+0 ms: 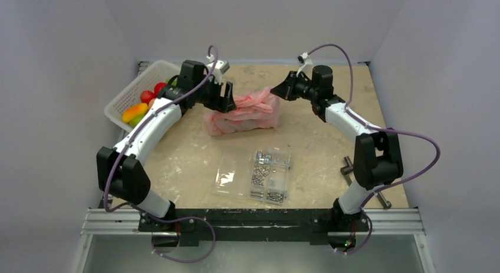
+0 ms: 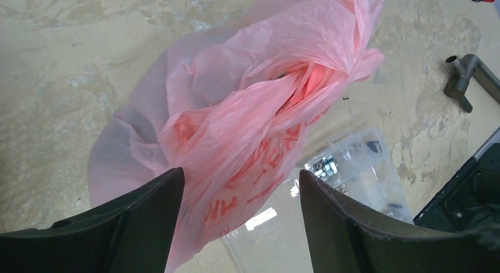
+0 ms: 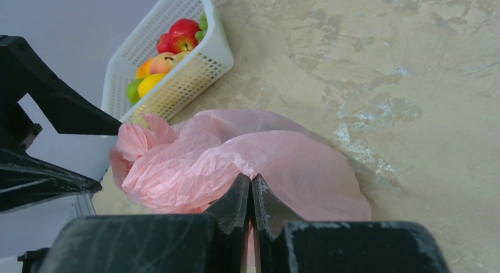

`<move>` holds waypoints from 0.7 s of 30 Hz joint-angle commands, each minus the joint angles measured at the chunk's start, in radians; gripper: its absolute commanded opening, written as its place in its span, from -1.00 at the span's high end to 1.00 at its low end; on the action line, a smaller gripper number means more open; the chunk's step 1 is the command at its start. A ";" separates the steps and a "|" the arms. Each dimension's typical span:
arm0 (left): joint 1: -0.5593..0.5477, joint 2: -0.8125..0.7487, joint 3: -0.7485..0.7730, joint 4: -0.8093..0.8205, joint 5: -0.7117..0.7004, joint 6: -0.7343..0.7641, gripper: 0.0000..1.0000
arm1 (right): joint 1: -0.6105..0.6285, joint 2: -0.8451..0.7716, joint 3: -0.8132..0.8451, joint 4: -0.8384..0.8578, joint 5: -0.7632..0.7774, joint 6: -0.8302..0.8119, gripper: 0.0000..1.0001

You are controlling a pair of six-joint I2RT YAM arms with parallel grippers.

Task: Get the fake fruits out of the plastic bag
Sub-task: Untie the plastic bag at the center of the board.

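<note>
The pink plastic bag [image 1: 244,112] lies crumpled at the middle back of the table. In the left wrist view the bag [image 2: 253,108] shows its gathered mouth, and nothing inside can be made out. My left gripper [image 1: 227,101] is open at the bag's left end, and a loose part of the bag hangs between its fingertips [image 2: 242,187]. My right gripper [image 1: 276,91] is shut on a fold of the bag [image 3: 200,167] at its right end, the fingertips [image 3: 252,181] pinched together. No grey-green melon shows. Small red, yellow and orange toy fruits [image 3: 168,52] lie in a basket.
A white slatted basket [image 1: 118,108] holding the fruits stands at the back left, also in the right wrist view [image 3: 194,72]. A flat clear case of metal screws [image 1: 259,173] lies in front of the bag. Dark metal tools [image 1: 348,167] lie at the right edge.
</note>
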 commanded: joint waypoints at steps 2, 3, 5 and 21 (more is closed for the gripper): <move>-0.041 0.087 0.080 -0.036 -0.147 0.030 -0.29 | 0.016 -0.060 -0.017 0.034 -0.019 -0.026 1.00; -0.041 0.108 0.094 -0.055 -0.158 0.030 -0.22 | 0.017 -0.070 -0.025 0.030 -0.003 -0.032 1.00; -0.042 0.133 0.112 -0.076 -0.155 0.035 -0.01 | 0.020 -0.086 -0.036 0.011 0.034 -0.044 1.00; -0.041 0.049 0.075 -0.021 -0.059 -0.014 1.00 | 0.176 -0.352 -0.125 -0.189 0.550 0.121 -0.19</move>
